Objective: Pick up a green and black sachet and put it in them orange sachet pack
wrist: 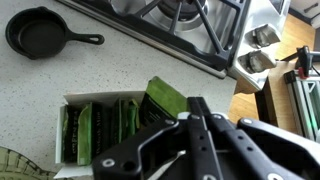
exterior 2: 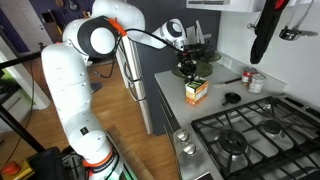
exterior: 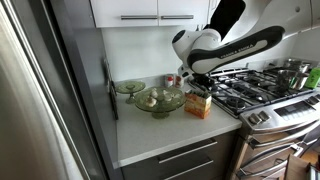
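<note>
The orange sachet pack (exterior: 198, 104) stands open on the white counter next to the stove; it also shows in an exterior view (exterior 2: 196, 92). In the wrist view its pale rim (wrist: 75, 98) frames several green and black sachets standing inside. My gripper (wrist: 190, 103) is right above the pack in both exterior views (exterior: 196, 86) (exterior 2: 188, 71). Its fingers are pressed together on a green and black sachet (wrist: 165, 97), which sticks out tilted at the fingertips over the pack's open end.
A green glass bowl (exterior: 160, 101) with food and a smaller green dish (exterior: 130, 87) stand behind the pack. A black skillet (wrist: 40, 30) lies on the counter. The gas stove (wrist: 190, 25) is beside it. A can (exterior 2: 256, 82) stands by the wall.
</note>
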`<action>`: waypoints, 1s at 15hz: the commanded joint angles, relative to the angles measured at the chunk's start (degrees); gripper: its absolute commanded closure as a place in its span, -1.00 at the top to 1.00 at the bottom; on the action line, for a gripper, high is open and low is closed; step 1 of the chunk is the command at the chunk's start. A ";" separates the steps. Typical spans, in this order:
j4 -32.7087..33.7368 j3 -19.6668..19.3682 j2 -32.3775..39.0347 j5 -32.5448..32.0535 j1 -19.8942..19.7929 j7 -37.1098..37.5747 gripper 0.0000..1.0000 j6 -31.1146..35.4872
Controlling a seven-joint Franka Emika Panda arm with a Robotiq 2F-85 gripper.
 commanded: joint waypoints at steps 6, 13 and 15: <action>0.07 0.93 2.38 -2.39 0.82 8.00 -1.00 -0.56; -0.32 1.25 3.29 -2.85 1.15 15.16 -1.00 -0.79; -0.09 1.21 2.98 -2.88 1.03 16.33 -0.46 -0.45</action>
